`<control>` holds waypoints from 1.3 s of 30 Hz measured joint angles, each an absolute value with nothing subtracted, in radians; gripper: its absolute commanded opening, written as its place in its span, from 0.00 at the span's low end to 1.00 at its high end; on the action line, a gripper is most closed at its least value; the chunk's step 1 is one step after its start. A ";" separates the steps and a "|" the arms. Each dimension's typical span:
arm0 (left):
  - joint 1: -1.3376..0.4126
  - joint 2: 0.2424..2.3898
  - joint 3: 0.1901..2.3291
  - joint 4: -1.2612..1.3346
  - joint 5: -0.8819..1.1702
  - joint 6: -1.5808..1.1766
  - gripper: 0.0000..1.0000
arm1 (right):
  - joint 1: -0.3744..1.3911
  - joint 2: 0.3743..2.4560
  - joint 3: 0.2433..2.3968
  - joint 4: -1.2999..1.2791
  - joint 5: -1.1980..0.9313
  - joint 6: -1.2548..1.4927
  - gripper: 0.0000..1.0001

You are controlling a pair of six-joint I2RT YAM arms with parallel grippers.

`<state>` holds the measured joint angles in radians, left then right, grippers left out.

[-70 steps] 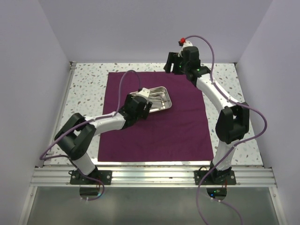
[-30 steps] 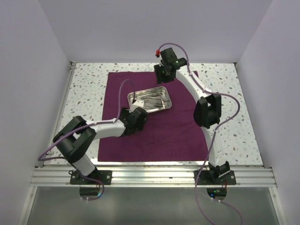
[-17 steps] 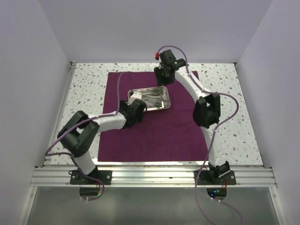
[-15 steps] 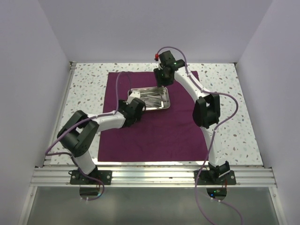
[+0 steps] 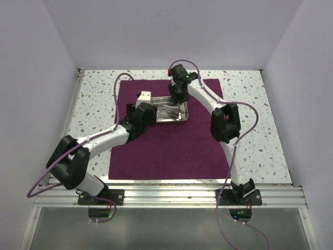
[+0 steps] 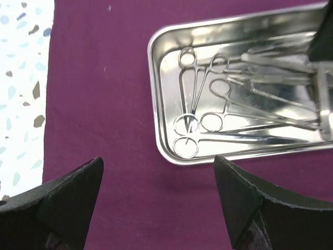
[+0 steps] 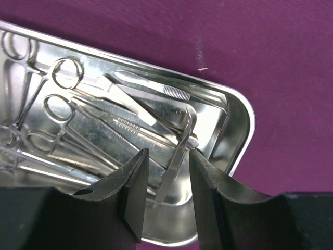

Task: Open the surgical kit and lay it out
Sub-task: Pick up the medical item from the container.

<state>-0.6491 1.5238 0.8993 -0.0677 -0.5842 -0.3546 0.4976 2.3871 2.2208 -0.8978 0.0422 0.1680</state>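
Likely a robot lab: plain pale walls (image 5: 156,31) box a speckled table (image 5: 252,104).

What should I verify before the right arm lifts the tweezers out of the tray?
1. Cloth wrap spread flat under the tray: ok.
2. Right gripper straddles the tweezers: ok.
3. Jaws closed firmly on the tweezers: not ok, a gap shows beside them.
4. Left gripper open and empty: ok.
5. Tweezers free of the neighbouring forceps: cannot tell.
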 measured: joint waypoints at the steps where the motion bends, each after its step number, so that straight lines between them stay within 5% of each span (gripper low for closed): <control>1: -0.649 1.502 0.899 -0.063 -0.580 -0.354 0.91 | 0.499 2.392 2.221 -0.897 0.048 0.170 0.40; 14: -0.649 1.438 0.854 -0.047 -0.544 -0.355 0.90 | 0.508 2.463 2.215 -0.852 0.155 0.221 0.34; 22: -0.649 1.438 0.854 -0.031 -0.533 -0.349 0.90 | 0.510 2.462 2.199 -0.813 0.181 0.229 0.00; 39: -0.646 1.501 1.026 -0.019 -0.507 -0.284 0.93 | 0.557 2.424 2.304 -0.935 0.256 0.221 0.00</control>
